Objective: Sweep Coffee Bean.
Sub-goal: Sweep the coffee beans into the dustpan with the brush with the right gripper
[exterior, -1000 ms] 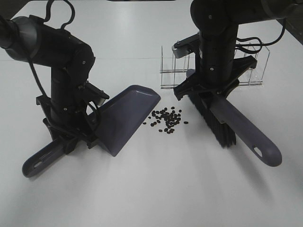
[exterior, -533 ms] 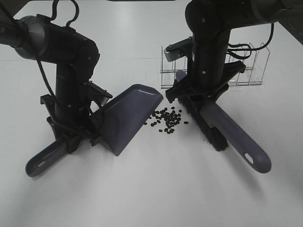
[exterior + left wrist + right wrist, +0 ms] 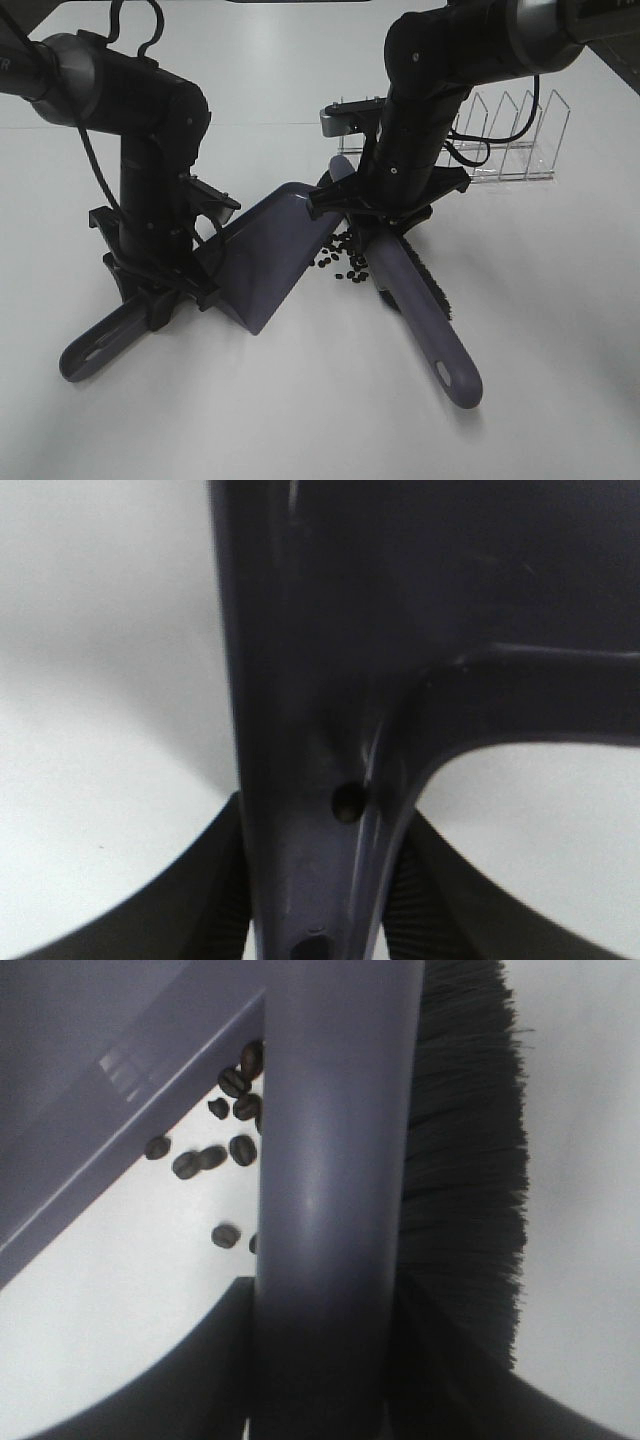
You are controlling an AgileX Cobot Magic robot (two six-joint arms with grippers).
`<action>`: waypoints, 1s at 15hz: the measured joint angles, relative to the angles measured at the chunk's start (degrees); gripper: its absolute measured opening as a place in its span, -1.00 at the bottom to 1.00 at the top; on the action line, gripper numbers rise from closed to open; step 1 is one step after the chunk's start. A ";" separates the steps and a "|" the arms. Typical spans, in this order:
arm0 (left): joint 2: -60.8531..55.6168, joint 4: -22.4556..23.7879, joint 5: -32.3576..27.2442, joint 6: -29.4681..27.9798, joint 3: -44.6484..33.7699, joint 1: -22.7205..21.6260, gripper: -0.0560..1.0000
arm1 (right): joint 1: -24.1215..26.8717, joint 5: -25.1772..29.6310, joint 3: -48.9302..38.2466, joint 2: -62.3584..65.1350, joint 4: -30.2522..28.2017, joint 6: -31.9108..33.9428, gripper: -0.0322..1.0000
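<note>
The grey-purple dustpan (image 3: 268,248) rests on the white table with its mouth facing right. My left gripper (image 3: 160,293) is shut on its handle (image 3: 320,730), and the ribbed fingers (image 3: 222,900) press either side. A loose cluster of coffee beans (image 3: 346,262) lies just at the pan's lip. The brush (image 3: 428,335), black bristles (image 3: 432,288) down, stands right against the beans, and my right gripper (image 3: 385,212) is shut on its handle (image 3: 330,1160). In the right wrist view, several beans (image 3: 215,1155) lie between the dustpan edge (image 3: 100,1080) and the brush, whose bristles (image 3: 462,1160) show beyond the handle.
A wire rack (image 3: 505,140) stands at the back right behind the right arm. The left arm's bulky dark links (image 3: 150,130) rise over the dustpan handle's end (image 3: 92,348).
The right arm has swung the brush leftward and turned it, pushing the beans from the open table up against the dustpan's mouth. The left arm and dustpan barely shifted.
</note>
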State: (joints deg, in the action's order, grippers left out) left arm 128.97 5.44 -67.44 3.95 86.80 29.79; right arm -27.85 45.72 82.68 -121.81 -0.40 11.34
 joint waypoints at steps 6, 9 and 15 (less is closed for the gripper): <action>0.00 -0.11 -0.11 0.00 0.00 0.00 -0.30 | 0.00 -7.05 0.00 -0.34 8.14 -0.40 -0.28; 0.00 -0.11 -0.11 0.00 0.00 0.00 -0.30 | 0.00 -7.91 0.97 -0.40 13.92 -4.41 -0.28; 0.00 -0.17 -0.17 0.17 0.00 0.00 -0.30 | 0.00 -4.98 8.88 -0.52 18.96 -10.26 -0.28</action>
State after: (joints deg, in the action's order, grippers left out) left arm 128.97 5.27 -67.61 4.13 86.80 29.79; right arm -27.85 40.74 91.56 -122.33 18.56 1.09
